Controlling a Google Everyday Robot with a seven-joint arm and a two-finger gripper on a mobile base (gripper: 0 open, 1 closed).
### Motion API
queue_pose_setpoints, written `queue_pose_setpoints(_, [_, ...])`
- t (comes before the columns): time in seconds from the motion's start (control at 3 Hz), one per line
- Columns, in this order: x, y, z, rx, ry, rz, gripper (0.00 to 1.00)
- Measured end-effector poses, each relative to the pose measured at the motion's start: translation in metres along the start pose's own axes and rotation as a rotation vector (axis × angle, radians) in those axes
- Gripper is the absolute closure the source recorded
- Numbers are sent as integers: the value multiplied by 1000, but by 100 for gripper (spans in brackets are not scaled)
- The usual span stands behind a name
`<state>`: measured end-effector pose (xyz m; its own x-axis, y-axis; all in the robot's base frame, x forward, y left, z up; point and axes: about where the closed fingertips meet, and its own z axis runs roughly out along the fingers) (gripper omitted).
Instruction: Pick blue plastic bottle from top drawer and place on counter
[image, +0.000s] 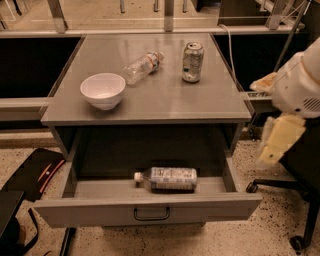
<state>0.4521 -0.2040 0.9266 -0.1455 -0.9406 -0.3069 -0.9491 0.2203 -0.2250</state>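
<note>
The top drawer (150, 206) stands open from above, though the counter (165, 102) overhangs its rear; the blue plastic bottle (172, 179) lies on its side mid-drawer, with bare floor at both ends; on the counter a white bowl (103, 90) blocks the front left, a clear bottle (142, 66) and a can (192, 61) the back; centre and front right are bare; the gripper (280, 142) hangs right of the cabinet, apart from it
</note>
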Motion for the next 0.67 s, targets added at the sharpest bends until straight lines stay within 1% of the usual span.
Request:
queue_pose_setpoints(0.33, [-25, -9, 94, -91, -208, -64, 0])
queue_pose_setpoints(0.67, [-66, -38, 184, -150, -374, -100, 0])
